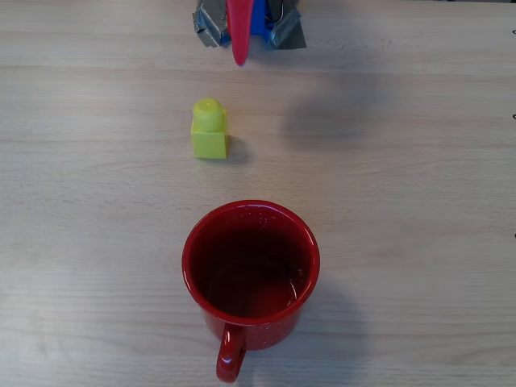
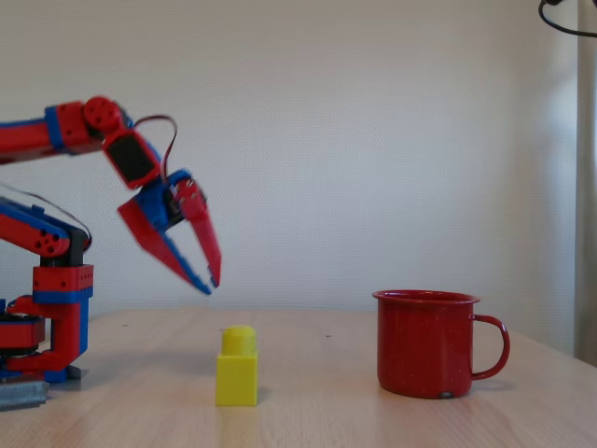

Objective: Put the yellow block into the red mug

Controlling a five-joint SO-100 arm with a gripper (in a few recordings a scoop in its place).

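You had: yellow block ×1 | red mug ×1 | gripper ×1 | table ×1

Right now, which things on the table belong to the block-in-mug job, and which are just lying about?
For the job:
yellow block
red mug
gripper, jaws nearly closed, holding nothing, above the table

Just lying about:
the table carries nothing else loose

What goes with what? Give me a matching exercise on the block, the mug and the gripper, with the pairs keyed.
Things:
1. yellow block
2. red mug
3. gripper

States:
A. in the air, touching nothing
B. upright on the table, nothing inside it in the overhead view
C. on the table, stud up, between the arm and the mug in both views

Pairs: 1-C, 2-B, 3-A
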